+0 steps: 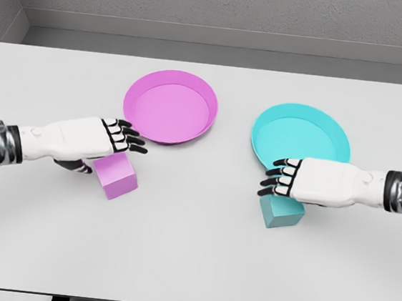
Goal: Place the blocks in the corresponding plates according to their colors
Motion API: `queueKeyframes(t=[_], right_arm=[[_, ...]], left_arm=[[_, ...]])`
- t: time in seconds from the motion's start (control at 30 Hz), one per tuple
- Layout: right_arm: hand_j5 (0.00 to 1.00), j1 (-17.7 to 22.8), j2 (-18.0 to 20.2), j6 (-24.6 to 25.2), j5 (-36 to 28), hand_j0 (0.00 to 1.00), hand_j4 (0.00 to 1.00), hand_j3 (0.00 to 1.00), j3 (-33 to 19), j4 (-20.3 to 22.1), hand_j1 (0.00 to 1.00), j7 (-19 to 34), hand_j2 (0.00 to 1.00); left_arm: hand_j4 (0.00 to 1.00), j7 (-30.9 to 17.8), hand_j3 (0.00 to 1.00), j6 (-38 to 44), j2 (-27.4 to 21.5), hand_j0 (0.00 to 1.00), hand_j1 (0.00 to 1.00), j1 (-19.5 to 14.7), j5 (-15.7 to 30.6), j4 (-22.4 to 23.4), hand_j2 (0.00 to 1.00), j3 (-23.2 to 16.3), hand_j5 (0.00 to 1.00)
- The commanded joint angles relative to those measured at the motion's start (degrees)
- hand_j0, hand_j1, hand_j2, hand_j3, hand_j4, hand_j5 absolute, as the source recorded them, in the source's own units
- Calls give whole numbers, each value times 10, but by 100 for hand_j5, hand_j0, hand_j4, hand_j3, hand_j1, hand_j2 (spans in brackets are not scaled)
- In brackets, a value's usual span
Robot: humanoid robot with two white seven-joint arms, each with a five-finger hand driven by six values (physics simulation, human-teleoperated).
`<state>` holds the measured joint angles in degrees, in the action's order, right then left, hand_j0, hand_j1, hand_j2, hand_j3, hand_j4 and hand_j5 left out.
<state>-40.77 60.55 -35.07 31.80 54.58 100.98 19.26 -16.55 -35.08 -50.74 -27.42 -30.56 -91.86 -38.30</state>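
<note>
Two plates on white table (189,264): pink plate (170,106) at eleven o'clock from centre, cyan plate (301,138) at two o'clock. Pink block (116,176) at seven o'clock from pink plate, just off its rim. Cyan block (281,210) at six o'clock from cyan plate. Left hand (90,142) over pink block, fingers extended, thumb beside block, grasp uncertain. Right hand (309,180) above cyan block, fingers apart, holding nothing.

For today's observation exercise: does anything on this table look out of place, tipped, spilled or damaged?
Nothing stands out. The pink plate and cyan plate sit flat and empty. The pink block and cyan block rest on the table, each near its matching plate, under the left hand and right hand. Nothing is spilled or broken.
</note>
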Motion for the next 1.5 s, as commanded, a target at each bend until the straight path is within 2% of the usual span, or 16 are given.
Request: queueKeyframes(t=[0.0,0.27,0.57,0.8,1.13,1.37,1.47], right_arm=[[100,-4,-2,1,4,100,100,100,34,1,100,1,100],[100,-24,-12,1,5,100,100,100,54,2,100,1,100],[100,-24,-31,1,15,100,100,100,55,1,100,1,100],[99,-21,-31,1,17,99,99,99,54,0,99,1,99],[86,-20,-39,1,19,86,86,86,55,0,86,19,86],[67,-21,-40,1,19,67,67,67,54,0,67,29,67],[64,-21,-40,1,19,64,64,64,54,1,64,29,64]], left_arm=[[100,0,100,1,-1,100,100,0,4,0,100,-2,100],[100,0,100,1,-1,100,100,3,6,-1,100,-7,100],[100,0,100,1,-1,100,100,8,4,1,100,-17,100],[100,0,100,1,-1,100,100,9,3,5,100,-22,100],[100,0,100,1,6,100,100,8,3,5,100,-30,100],[100,0,100,1,8,100,100,9,0,5,100,-34,100],[100,0,100,1,8,100,100,9,1,3,100,-34,100]])
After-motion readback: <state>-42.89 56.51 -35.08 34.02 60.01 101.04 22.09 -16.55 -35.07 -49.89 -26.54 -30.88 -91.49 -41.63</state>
